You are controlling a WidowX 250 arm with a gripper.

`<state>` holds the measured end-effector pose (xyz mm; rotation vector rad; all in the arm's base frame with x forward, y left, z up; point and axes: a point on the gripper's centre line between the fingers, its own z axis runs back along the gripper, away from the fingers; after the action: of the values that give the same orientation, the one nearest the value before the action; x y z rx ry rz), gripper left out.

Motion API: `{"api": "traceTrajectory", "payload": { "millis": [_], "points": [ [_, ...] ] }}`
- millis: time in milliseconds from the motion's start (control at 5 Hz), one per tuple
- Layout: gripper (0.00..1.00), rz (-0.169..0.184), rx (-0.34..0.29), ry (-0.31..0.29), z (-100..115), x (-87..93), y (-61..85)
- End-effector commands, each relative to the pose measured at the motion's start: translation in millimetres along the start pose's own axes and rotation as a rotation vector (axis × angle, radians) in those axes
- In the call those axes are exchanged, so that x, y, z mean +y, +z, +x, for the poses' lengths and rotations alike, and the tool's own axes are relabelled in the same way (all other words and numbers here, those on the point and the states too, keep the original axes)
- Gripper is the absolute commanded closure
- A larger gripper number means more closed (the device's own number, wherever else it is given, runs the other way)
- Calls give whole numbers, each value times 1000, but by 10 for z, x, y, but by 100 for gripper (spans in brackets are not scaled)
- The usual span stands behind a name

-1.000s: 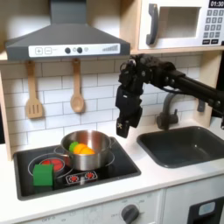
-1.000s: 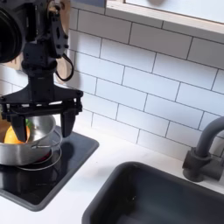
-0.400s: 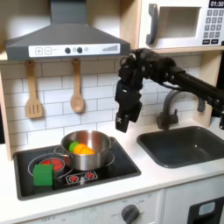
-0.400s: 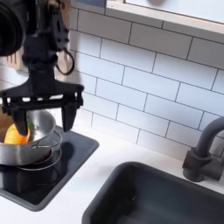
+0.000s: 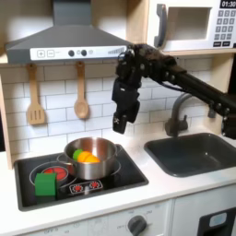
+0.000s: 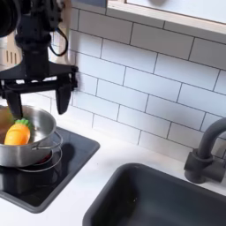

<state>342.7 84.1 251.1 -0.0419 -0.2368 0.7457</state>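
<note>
Here, the robot's hand hangs wide open and empty above the steel pot holding a toy carrot on the stove's right burner; a clean grasp would want fingers centred squarely over it.

a toy kitchen: white tiled wall behind a pale surface, with a grey hood over the black stove by the surface's left edge. a microwave hangs above the dark sink and grey faucet. two wooden utensils hang on the wall.
</note>
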Motion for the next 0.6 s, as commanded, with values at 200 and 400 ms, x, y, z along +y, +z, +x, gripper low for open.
{"api": "traceTrajectory", "payload": {
  "millis": [200, 400],
  "points": [
    [0, 88, 18, 145, 167, 476, -125],
    [0, 106, 27, 176, 162, 594, -121]
  ]
}}
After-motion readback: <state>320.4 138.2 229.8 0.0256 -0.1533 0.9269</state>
